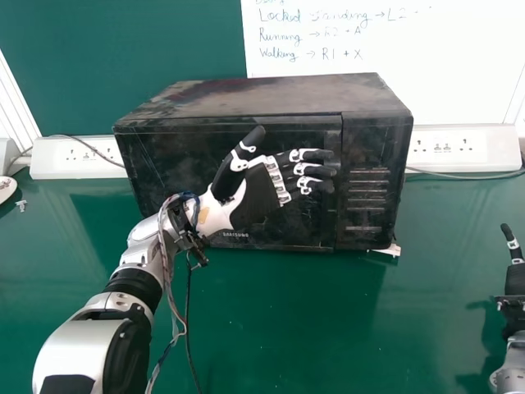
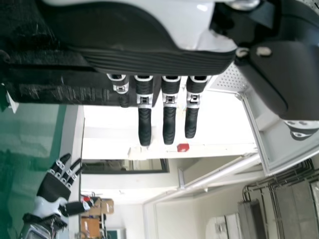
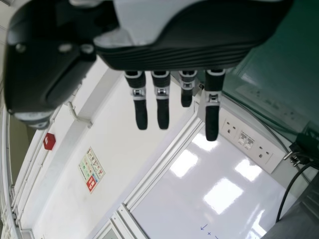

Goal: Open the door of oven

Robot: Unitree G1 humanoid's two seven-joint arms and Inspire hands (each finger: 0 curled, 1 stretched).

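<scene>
Bright, even indoor light;
glare blooms in white patches on the whiteboard [image 3: 172, 211]; soft shadow spreads from the oven [image 1: 271, 97] toward the desk's [image 1: 447, 246] near edge.

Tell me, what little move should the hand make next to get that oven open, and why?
Probably have the left hand curl its fingers at the edge of the oven door beside the control panel. The door looks shut, and the straight fingers point across its front, tips about at that edge in the head view, with nothing in their grip.
</scene>
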